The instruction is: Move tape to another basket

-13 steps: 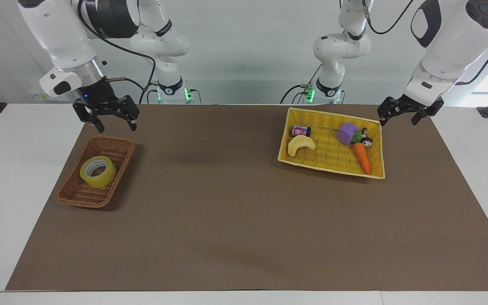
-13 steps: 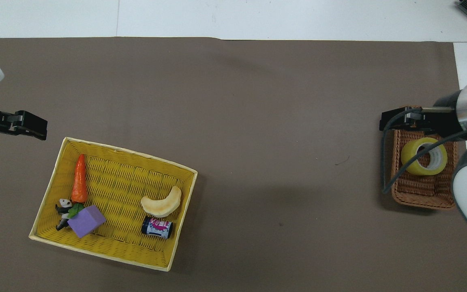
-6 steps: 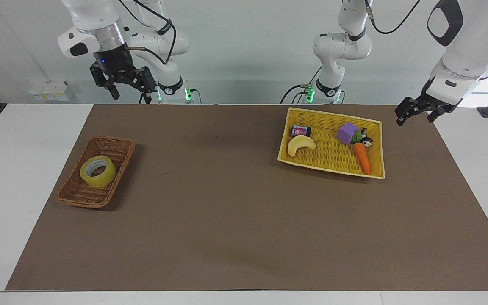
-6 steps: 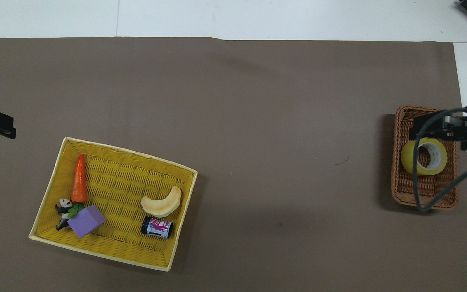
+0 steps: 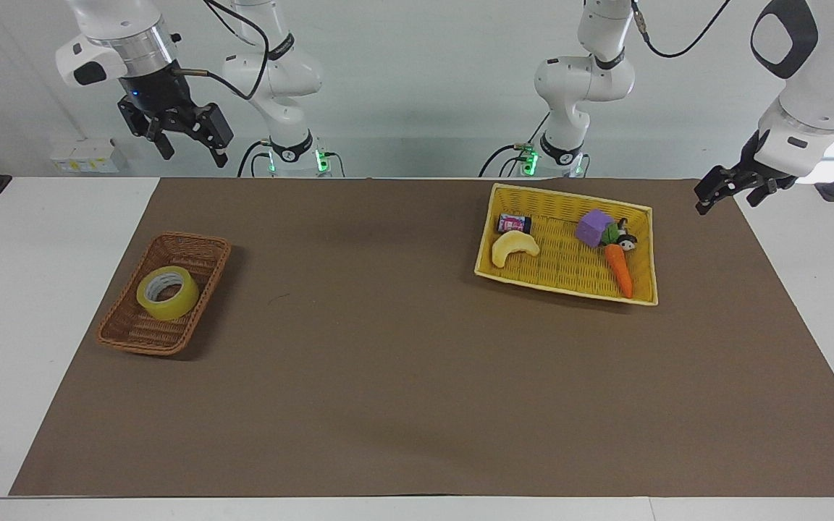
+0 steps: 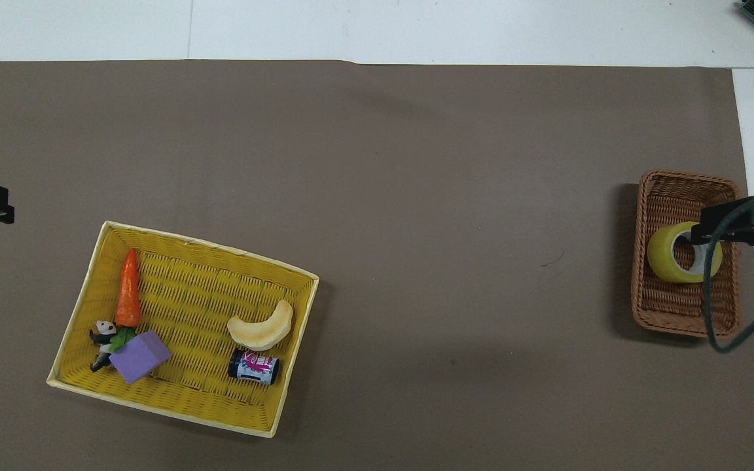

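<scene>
Facing view: right gripper (image 5: pixel 187 142) open and empty, high above tape (image 5: pixel 167 292) in basket (image 5: pixel 143 334).

Bright, even overhead light; soft shadows; sharp.

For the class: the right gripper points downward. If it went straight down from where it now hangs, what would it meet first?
Probably the tape in the wicker basket. The right gripper hangs high above; depth is uncertain.
</scene>
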Controlling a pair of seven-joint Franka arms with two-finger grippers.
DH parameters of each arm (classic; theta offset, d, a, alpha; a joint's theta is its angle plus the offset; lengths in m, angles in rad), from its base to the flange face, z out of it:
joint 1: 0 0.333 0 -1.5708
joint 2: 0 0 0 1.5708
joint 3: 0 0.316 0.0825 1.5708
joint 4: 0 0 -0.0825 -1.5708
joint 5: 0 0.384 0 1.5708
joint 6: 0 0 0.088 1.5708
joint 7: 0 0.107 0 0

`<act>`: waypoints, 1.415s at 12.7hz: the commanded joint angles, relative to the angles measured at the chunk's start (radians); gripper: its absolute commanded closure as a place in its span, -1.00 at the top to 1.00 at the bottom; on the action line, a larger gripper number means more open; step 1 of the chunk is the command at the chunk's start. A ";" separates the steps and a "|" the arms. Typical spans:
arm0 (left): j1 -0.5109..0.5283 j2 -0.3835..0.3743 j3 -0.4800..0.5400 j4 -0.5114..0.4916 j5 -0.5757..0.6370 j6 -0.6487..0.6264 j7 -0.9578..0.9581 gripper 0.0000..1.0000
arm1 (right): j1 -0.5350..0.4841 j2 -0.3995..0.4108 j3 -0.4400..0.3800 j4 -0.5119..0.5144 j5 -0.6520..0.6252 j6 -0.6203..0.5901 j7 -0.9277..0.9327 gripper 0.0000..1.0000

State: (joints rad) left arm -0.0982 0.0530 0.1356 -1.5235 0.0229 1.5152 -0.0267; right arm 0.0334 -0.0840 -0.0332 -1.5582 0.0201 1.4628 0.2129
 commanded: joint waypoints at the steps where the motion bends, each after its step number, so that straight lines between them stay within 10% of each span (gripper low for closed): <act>1: -0.011 -0.007 -0.007 0.017 -0.044 -0.009 0.008 1.00 | -0.023 -0.030 0.004 -0.037 0.014 0.053 -0.068 1.00; 18: 0.005 -0.045 -0.005 0.006 -0.040 -0.072 0.189 1.00 | -0.055 -0.042 0.013 -0.076 -0.069 0.063 -0.170 1.00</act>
State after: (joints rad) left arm -0.0970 0.0203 0.1278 -1.5067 -0.0122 1.4428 0.1465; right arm -0.0189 -0.0979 -0.0276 -1.5978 -0.0300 1.4991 0.0760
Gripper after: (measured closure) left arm 0.000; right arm 0.000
